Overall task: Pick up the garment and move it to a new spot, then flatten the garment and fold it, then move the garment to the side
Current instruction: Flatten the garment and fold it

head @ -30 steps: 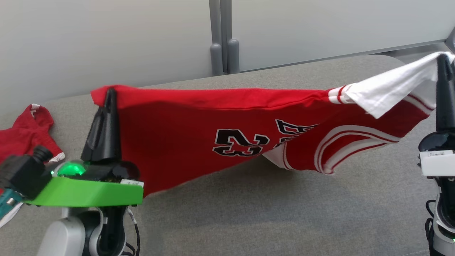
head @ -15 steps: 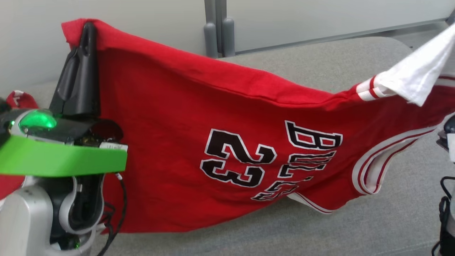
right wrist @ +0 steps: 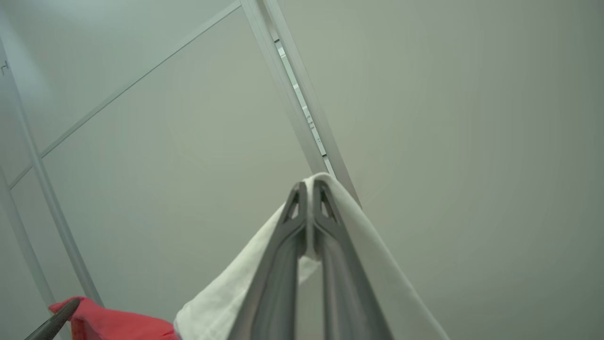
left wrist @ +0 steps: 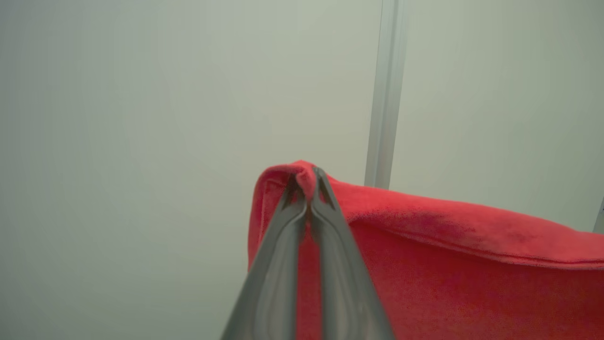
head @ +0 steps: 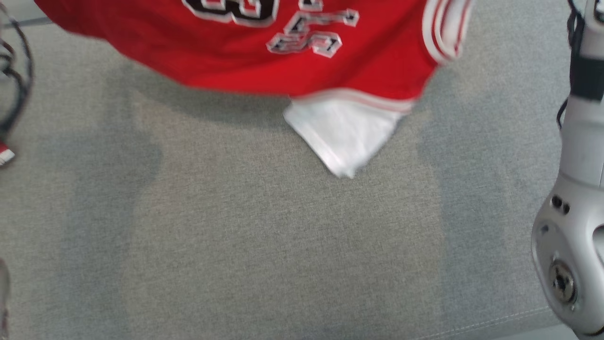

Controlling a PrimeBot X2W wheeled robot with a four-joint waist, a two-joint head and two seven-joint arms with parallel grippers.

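A grey woven-fabric bench [head: 264, 245] spreads across the head view, with soft shadows down its left and right sides and a stitched seam [head: 490, 322] near its lower right corner; a small red-and-white scrap of cloth [head: 4, 155] lies at its left edge, too little to identify. In the left wrist view, a plain pale wall [left wrist: 141, 118] is split by 1 upright grey post [left wrist: 384, 94]. In the right wrist view, pale panels [right wrist: 472, 141] meet at a slanted metal strip [right wrist: 302, 104], with a thinner rail [right wrist: 47, 203] at the left.
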